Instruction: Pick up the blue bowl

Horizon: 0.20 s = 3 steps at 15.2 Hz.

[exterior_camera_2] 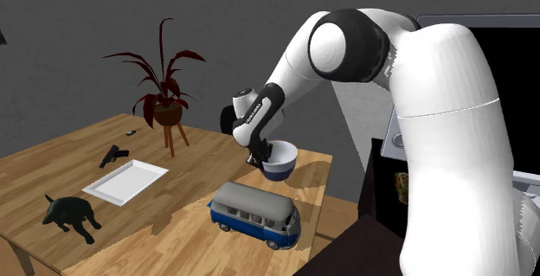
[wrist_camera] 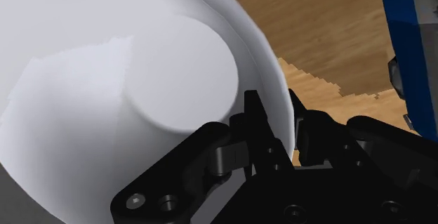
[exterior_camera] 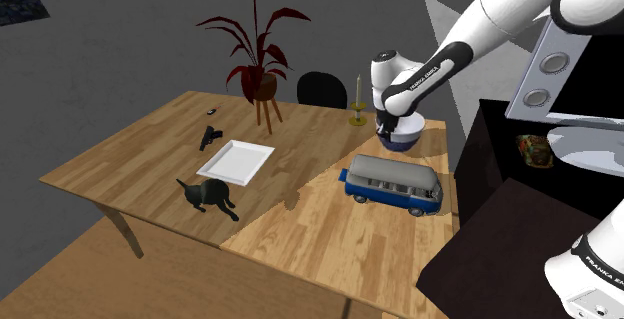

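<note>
- Looking from the shoulder view, I see the claw at the blue-bottomed bowl, near the tabletop's far edge, behind the van.
- Second exterior view: the bowl is just beyond the van, with the claw on its rim.
- Wrist view: my claw is clamped on the bowl's white rim, one finger inside, one outside.

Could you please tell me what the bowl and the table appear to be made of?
The bowl: smooth, untextured, white inside and blue outside; possibly glazed ceramic or plastic, the look leaves it open. The table: wood, judging by the brown plank grain, with a matte finish.
</note>
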{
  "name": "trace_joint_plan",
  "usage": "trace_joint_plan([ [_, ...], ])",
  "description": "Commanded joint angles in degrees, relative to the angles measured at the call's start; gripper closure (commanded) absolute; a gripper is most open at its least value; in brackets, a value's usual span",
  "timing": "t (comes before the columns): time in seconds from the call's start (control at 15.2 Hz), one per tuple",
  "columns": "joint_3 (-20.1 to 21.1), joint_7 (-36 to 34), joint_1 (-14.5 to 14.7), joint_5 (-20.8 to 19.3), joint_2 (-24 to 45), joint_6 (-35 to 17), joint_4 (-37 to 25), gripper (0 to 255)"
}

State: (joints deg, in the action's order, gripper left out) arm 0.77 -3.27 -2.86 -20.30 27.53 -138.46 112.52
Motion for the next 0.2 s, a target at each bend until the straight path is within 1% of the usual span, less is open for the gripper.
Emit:
trace_joint_plan([
  [0.0,0.1,0.5,-0.2,0.3,-1.1,0.9,0.0,255],
  [0.13,0.2,0.5,-0.2,0.3,-1.1,1.0,0.0,255],
])
